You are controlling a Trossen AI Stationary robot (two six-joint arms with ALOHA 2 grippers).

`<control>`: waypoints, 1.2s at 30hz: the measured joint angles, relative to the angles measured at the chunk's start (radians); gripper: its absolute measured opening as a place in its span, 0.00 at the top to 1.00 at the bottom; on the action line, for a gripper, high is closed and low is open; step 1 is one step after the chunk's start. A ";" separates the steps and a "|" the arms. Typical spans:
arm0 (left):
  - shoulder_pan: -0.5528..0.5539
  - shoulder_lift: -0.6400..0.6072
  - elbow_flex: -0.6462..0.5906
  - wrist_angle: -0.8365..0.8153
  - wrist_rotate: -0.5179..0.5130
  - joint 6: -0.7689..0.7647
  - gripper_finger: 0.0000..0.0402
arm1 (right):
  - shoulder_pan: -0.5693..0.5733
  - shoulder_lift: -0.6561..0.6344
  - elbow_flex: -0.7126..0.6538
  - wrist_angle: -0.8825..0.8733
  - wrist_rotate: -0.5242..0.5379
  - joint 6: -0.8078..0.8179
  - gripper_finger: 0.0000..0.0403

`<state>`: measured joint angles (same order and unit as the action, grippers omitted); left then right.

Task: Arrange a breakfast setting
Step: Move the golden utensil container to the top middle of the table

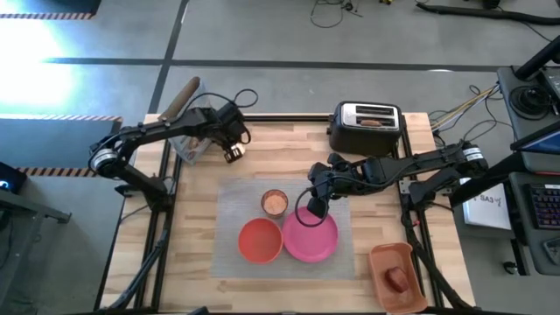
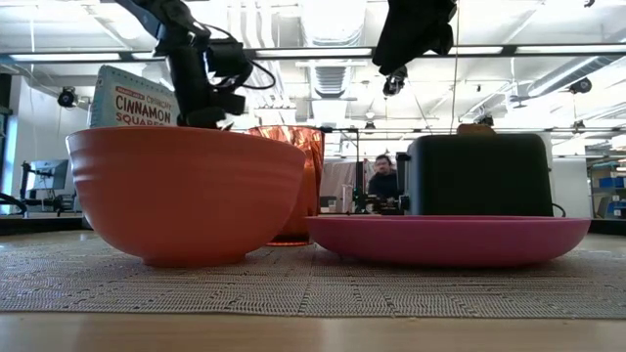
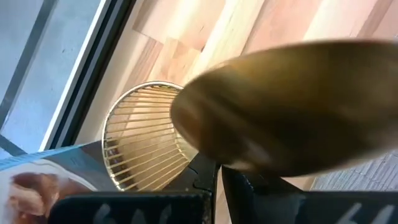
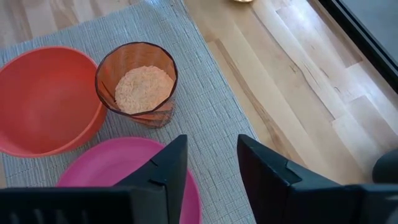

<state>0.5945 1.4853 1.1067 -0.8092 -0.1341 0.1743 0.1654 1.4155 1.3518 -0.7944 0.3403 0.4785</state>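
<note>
Low view reads "CINNAMON SQUARES" on box (image 2: 132, 98); left fingers (image 3: 217, 180) pinch gold spoon (image 3: 292, 106).

A grey woven mat (image 1: 229, 198) is spread flat on the table. On it are set a red-orange bowl (image 1: 260, 240), touching a round pink plate (image 1: 311, 236), and behind them an upright clear cup (image 1: 275, 202) part-filled with pale grains. A red apple (image 1: 397, 279) is seen well apart. A gold spoon (image 3: 292, 106) is held aloft.

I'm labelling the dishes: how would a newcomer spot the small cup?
Start at the grey mat in the middle of the wooden table. The cup stands on it behind the red-orange bowl and pink plate. It alone is see-through, holding pale crumbs.
</note>
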 joint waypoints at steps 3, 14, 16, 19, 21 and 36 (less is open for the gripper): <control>-0.001 0.000 0.015 -0.002 -0.001 0.004 1.00 | 0.000 0.000 0.000 0.000 0.000 0.000 0.69; -0.059 0.052 0.046 0.052 0.073 0.026 1.00 | 0.000 0.000 0.000 0.000 0.000 0.000 0.67; -0.077 0.084 0.043 0.042 0.073 0.020 1.00 | 0.000 0.000 0.000 0.000 0.000 0.000 0.67; -0.106 0.109 0.045 0.041 0.073 0.003 1.00 | 0.000 0.000 0.000 0.000 0.000 0.000 0.67; -0.123 0.123 0.046 0.041 0.075 0.002 1.00 | 0.000 0.000 0.000 0.000 0.000 0.000 0.68; -0.135 0.113 0.142 -0.044 0.021 -0.023 0.98 | 0.000 0.000 0.000 0.000 0.000 0.000 0.67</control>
<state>0.4598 1.5986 1.2492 -0.8537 -0.1135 0.1513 0.1654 1.4155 1.3518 -0.7944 0.3405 0.4785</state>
